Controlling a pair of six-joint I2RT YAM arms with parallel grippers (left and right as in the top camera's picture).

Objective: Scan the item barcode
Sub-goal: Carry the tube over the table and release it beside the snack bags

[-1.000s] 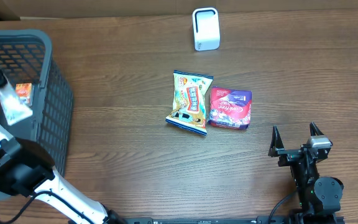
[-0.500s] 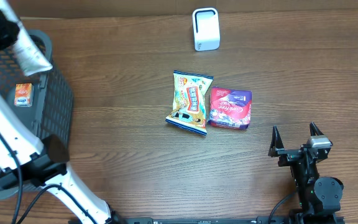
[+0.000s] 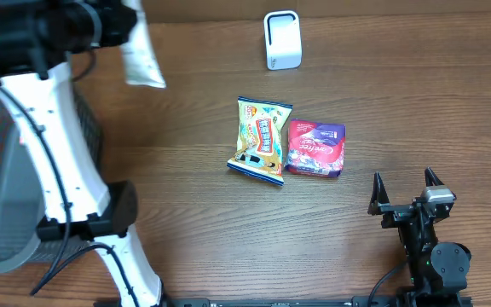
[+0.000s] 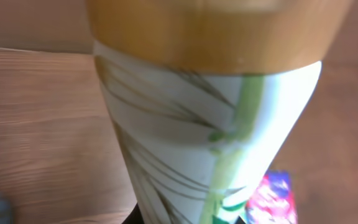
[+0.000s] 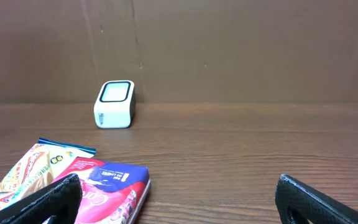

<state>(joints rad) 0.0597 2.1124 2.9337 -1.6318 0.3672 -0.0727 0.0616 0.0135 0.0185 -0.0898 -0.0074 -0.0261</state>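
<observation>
Mock shop checkout is suggested: barcode scanner on wood tabletop, snack pkt & red pkt laid in front of it, mesh basket far left of it.

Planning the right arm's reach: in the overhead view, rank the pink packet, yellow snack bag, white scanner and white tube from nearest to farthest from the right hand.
From the right hand:
1. pink packet, mid-table, ahead-left
2. yellow snack bag, at the packet's left
3. white scanner, far edge
4. white tube, far-left corner
</observation>
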